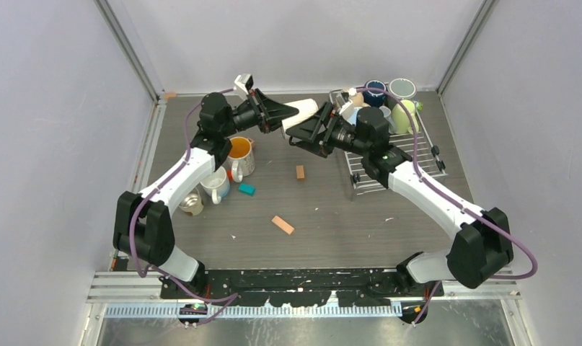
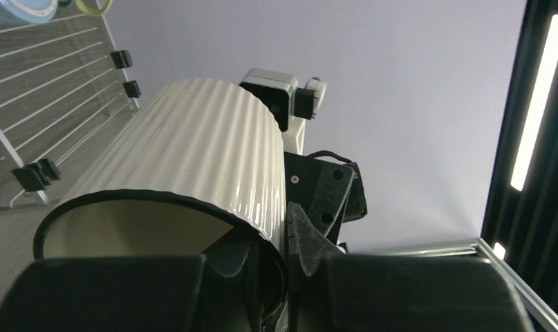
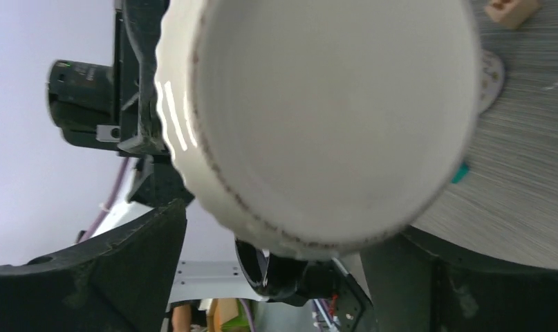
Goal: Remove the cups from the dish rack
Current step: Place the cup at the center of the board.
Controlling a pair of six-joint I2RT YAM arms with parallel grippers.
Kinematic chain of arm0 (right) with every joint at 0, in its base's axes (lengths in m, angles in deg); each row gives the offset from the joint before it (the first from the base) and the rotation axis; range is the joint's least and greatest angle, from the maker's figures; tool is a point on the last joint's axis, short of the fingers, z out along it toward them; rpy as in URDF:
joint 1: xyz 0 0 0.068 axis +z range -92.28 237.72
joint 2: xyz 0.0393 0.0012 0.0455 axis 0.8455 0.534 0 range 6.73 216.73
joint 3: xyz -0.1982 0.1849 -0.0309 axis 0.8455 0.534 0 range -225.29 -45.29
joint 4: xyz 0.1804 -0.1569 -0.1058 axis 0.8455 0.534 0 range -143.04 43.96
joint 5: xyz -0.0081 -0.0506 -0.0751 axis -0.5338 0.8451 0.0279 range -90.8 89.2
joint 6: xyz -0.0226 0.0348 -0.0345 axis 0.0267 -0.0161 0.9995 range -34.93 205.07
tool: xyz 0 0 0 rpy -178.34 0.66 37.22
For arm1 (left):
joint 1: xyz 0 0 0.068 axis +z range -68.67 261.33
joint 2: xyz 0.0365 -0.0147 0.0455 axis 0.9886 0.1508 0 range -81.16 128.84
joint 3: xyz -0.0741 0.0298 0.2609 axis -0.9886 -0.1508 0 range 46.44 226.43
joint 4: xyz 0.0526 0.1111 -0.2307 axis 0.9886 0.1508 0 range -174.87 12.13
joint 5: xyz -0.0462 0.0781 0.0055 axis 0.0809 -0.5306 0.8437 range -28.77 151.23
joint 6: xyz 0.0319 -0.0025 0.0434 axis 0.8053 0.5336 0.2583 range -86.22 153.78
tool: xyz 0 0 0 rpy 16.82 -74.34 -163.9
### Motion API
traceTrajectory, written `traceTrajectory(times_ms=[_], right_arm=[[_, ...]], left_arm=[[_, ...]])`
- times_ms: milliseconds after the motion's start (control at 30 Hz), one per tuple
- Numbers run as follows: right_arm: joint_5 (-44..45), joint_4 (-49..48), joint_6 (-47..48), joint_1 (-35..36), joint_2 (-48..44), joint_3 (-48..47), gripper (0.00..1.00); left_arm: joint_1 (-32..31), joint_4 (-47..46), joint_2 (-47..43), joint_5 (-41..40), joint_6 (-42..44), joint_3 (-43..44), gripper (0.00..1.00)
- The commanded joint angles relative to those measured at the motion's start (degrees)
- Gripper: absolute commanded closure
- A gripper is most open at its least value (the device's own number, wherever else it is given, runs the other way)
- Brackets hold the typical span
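While left gripper [image 2: 286, 271] pinches cup [image 2: 193, 145] by rim, cup hangs midair between my grippers, sideways: cream, ribbed wall, dark rim. Right gripper [image 1: 302, 134] gapes wide at its base. Rack [image 1: 428, 155] behind right wrist.

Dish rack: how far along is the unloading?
Done: three cups stand on the table, left of the dish rack. In hand: the left gripper grips the white ribbed cup by its rim; the right gripper is open. Remaining: several cups at the rack's far end.
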Motion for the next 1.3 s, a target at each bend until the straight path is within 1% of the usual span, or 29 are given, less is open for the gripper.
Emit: traceTrajectory(times_ms=[0, 133, 200, 267, 367, 567, 633, 733, 900, 1033, 1267], right_arm=[[6.83, 12.10, 9.64, 0.06, -6.46, -2.13, 0.01], [14.71, 23.40, 14.44, 0.05, -11.41, -2.02, 0.00], [18.18, 28.84, 16.24, 0.06, -13.54, -2.62, 0.00], [21.20, 33.02, 17.47, 0.08, -14.91, -3.43, 0.00], [24.81, 36.76, 18.54, 0.01, -16.56, -4.60, 0.00], [28.00, 39.96, 19.11, 0.08, -18.00, -5.50, 0.00], [28.38, 40.07, 18.81, 0.06, -18.21, -5.38, 0.00], [28.80, 40.07, 18.70, 0.08, -18.55, -5.33, 0.00], [29.25, 40.73, 18.70, 0.04, -18.79, -5.41, 0.00], [29.83, 41.24, 18.61, 0.08, -19.77, -4.98, 0.00], [30.43, 42.71, 19.02, 0.07, -21.06, -5.09, 0.00]], left_arm=[[-0.19, 8.23, -3.56, 0.57, 8.92, 7.33, 1.00], [-0.19, 28.12, -4.83, -2.40, 23.95, 12.73, 1.00], [-0.46, 37.74, -4.95, -5.09, 30.85, 15.40, 1.00], [-1.25, 45.38, -4.12, -8.35, 36.36, 18.52, 1.00], [-3.14, 56.48, -2.22, -14.57, 44.45, 22.99, 1.00], [-5.81, 73.25, 4.59, -25.92, 56.54, 32.66, 1.00], [-6.77, 77.05, 7.62, -29.98, 60.33, 35.93, 1.00], [-8.50, 81.11, 12.47, -35.24, 63.50, 40.63, 1.00], [-9.85, 84.83, 21.06, -42.27, 64.93, 46.70, 1.00], [-10.03, 87.55, 27.07, -45.89, 65.60, 52.35, 1.00], [-10.12, 92.58, 36.29, -49.71, 66.71, 61.51, 1.00]])
